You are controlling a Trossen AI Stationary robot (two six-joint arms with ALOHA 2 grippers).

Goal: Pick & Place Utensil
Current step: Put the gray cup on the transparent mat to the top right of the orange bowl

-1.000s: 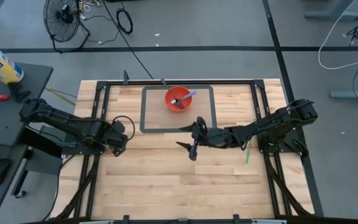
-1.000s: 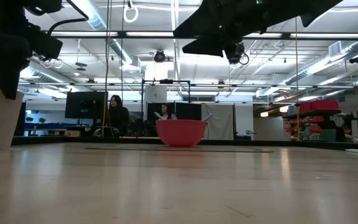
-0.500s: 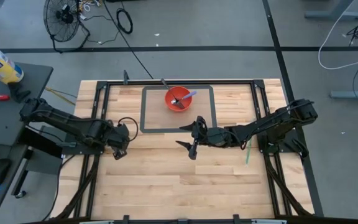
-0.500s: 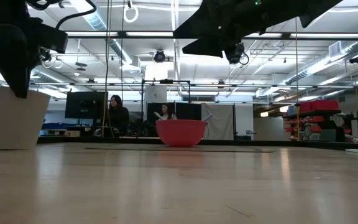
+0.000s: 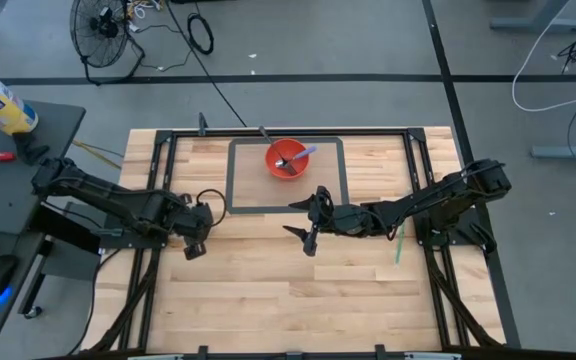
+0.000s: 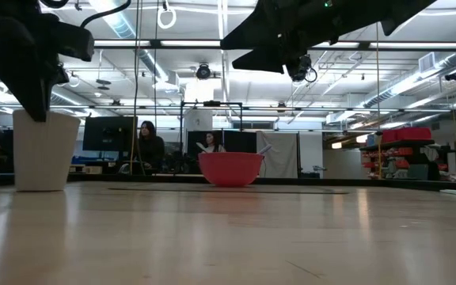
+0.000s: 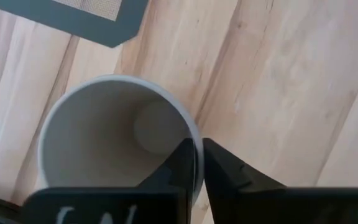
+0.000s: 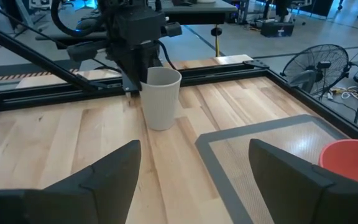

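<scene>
Utensil [image 5: 301, 155] is lodged in bowl [image 5: 287, 159], placement apparently done; cup [image 8: 161, 98] is pinched at its rim by left gripper [image 7: 196, 163]; right gripper [image 5: 309, 222] is held spread mid-table.

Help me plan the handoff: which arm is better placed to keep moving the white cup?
Left. The left gripper already pinches the white cup by its rim; the right gripper hangs open near the table's middle, apart from it.
</scene>
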